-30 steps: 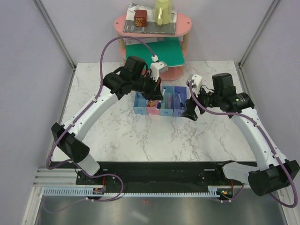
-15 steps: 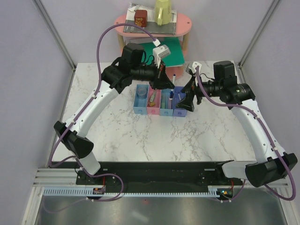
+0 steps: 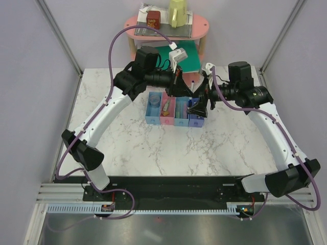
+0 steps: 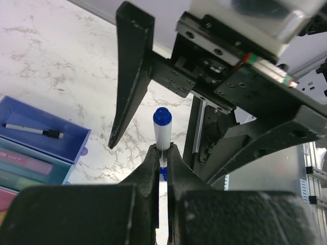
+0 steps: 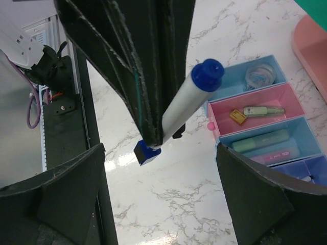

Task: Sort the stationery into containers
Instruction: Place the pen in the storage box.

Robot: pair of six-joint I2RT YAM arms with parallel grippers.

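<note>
Although the top view tells me only that the left claw (image 3: 185,93) and the right claw (image 3: 200,104) meet just above the right end of the tray row (image 3: 173,121) on the worktop (image 3: 153,148), the wrist views supply the rest. From the left wrist view I read that the left claw is clamped on the white pen (image 4: 162,133) low on its barrel, with the blue cap pointing away from the camera. The right claw's fingers (image 4: 130,76) stand wide apart on either side of the pen and do not touch it. That view alone shows a thin pen (image 4: 33,131) with a dark end lying in the violet-blue tray (image 4: 46,115). The right wrist view shows the other contents: the clear tape roll (image 5: 259,76) lies in the light blue tray (image 5: 230,87), the tan eraser (image 5: 236,116) in the pink tray (image 5: 294,102), and the pale green marker (image 5: 260,140) and pink-purple marker (image 5: 276,155) side by side in the blue tray (image 5: 306,145). The white pen is held in the air, outside every tray.
</note>
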